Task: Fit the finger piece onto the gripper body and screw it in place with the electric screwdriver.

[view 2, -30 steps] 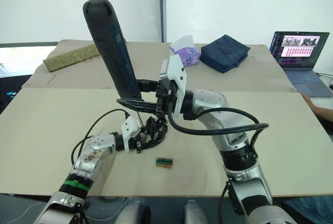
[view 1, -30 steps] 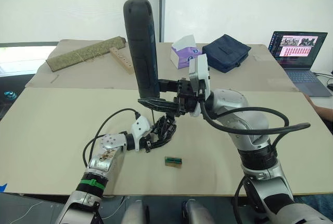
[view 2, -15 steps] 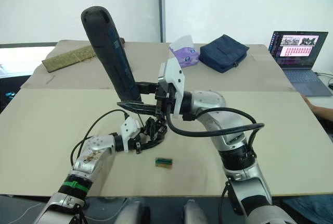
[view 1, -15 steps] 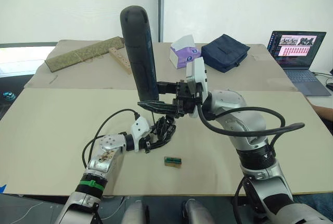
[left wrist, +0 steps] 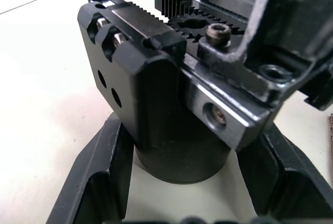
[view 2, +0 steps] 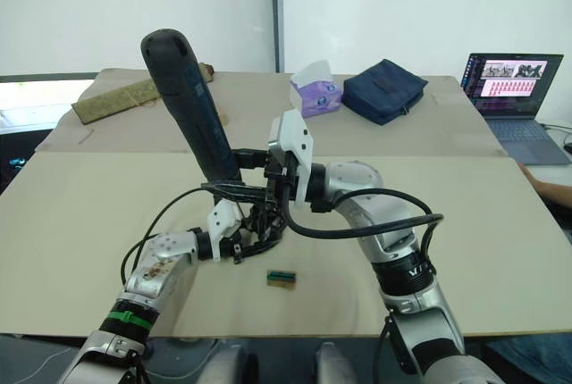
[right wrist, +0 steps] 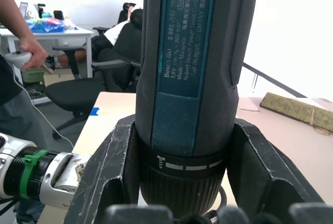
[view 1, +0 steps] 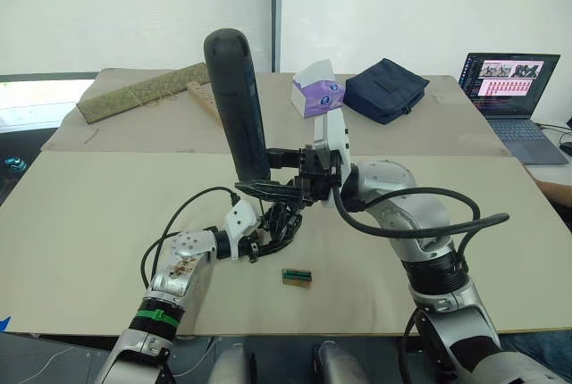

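Observation:
The electric screwdriver (view 1: 239, 107) stands nearly upright over the middle of the table, leaning a little, rounded end up. My right gripper (view 1: 273, 177) is shut around its lower collar (right wrist: 182, 182), one finger (right wrist: 112, 172) on each side. Its thin bit shows below the fingers, just above the gripper body (view 1: 281, 221). That body sits on the table with my left gripper (view 1: 262, 239) shut on its round base (left wrist: 179, 156). A black finger part (left wrist: 291, 21) stands on its toothed rail beside a screw head (left wrist: 218, 34); I cannot tell whether it is the finger piece.
A small green-and-tan block (view 1: 298, 276) lies on the table just in front of the gripper body. At the back are a tissue box (view 1: 315, 89), a dark blue bag (view 1: 386, 89), a laptop (view 1: 509, 89) and a rolled mat (view 1: 143, 91). A person (right wrist: 15, 36) stands off the table.
My right gripper has come down and slightly leftward with the screwdriver, bringing its lower end closer to the gripper body. The left gripper and the body have stayed put.

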